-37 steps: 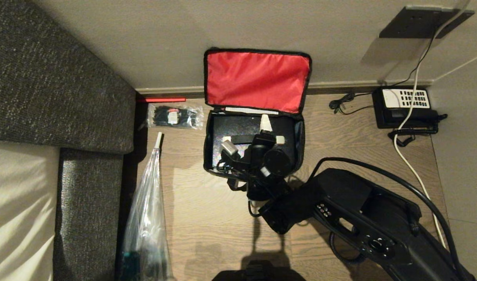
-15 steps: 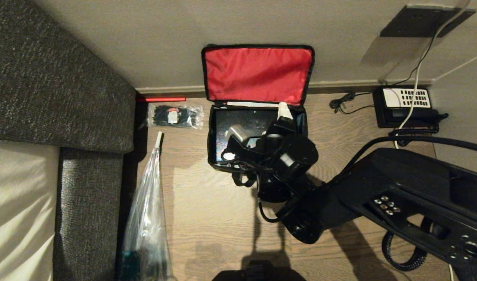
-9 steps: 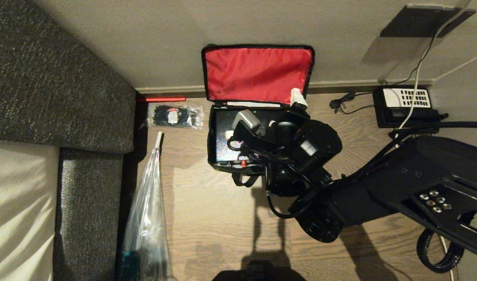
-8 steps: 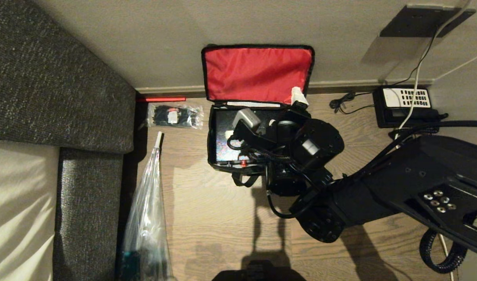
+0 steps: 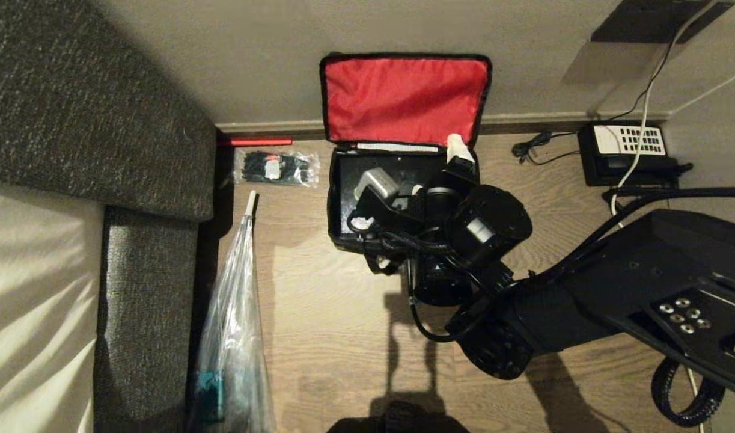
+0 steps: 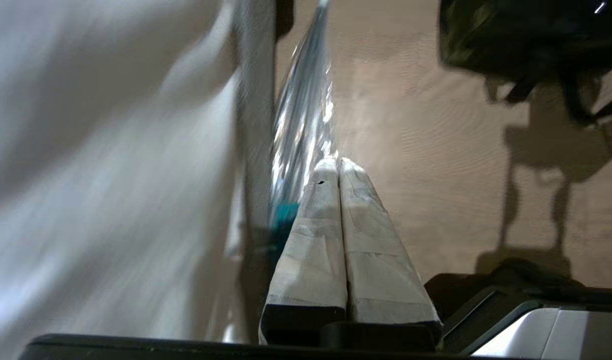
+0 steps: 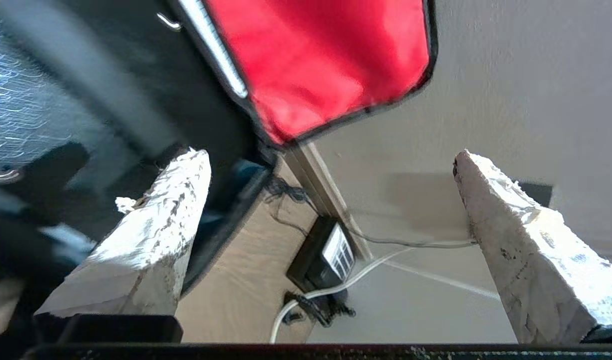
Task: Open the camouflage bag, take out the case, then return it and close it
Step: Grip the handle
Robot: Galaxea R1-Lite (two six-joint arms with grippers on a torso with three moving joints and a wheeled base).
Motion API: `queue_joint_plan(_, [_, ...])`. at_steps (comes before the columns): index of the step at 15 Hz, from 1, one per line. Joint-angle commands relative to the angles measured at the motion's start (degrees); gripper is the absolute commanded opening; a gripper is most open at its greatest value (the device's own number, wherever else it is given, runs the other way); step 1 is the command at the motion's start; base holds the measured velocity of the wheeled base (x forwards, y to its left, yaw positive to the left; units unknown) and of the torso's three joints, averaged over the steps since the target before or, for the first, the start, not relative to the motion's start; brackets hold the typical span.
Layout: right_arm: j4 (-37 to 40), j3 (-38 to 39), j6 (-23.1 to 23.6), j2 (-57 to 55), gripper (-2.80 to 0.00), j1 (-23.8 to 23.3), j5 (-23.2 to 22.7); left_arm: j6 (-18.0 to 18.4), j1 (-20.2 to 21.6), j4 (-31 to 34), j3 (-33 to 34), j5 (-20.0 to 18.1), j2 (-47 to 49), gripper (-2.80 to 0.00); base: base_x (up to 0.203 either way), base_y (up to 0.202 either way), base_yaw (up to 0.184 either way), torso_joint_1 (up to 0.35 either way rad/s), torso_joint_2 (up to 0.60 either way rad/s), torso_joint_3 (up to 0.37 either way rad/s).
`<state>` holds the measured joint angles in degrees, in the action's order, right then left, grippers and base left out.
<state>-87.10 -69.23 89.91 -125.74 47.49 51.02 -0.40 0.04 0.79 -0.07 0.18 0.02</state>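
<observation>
left gripper (image 6: 338, 167): above the plastic sleeve (image 5: 232, 337), jaws pressed together | camouflage bag (image 5: 403, 99): lid propped open on the floor, case (image 5: 349, 198) lodged inside | right gripper (image 7: 331, 165): jaws wide, nothing held, risen higher above the bag (case apparently returned; closing judged next)

Right arm reaching forward, right gripper (image 7: 331, 160) jaws spread wide and empty, left gripper (image 6: 340, 167) closed, higher up

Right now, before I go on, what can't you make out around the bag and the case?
- Head view: right arm covers much of the case inside the camouflage bag.
- Right wrist view: case blurred; right gripper open, empty.
- Left wrist view: bag cut off by the edge, blurred.
</observation>
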Motion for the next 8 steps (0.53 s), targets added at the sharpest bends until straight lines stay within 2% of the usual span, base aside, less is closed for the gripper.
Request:
queue_joint_plan(1, [-0.53, -0.03, 0.53, -0.29, 0.0, -0.2, 0.3, 0.29, 0.14, -0.09, -0.01, -0.01, -0.02, -2.8, -0.196, 0.024, 0.007, 0.006, 0.0, 0.002])
queue_joint_plan(3, [-0.56, -0.03, 0.44, -0.3, 0.0, -0.17, 0.3, 0.58, 0.14, -0.18, -0.01, -0.01, -0.02, -2.8, -0.175, 0.004, -0.004, 0.0, 0.0, 0.001])
queue_joint_plan(4, [-0.56, -0.03, 0.44, -0.3, 0.0, -0.12, 0.3, 0.58, 0.14, -0.28, -0.01, 0.04, -0.02, -2.8, -0.067, 0.0, 0.0, 0.0, 0.0, 0.0])
queue_joint_plan(8, [-0.56, -0.03, 0.44, -0.91, 0.0, -0.2, 0.3, 0.4, 0.14, -0.27, -0.01, 0.08, -0.02, -2.8, 0.0, 0.0, 0.0, 0.0, 0.0, 0.0])
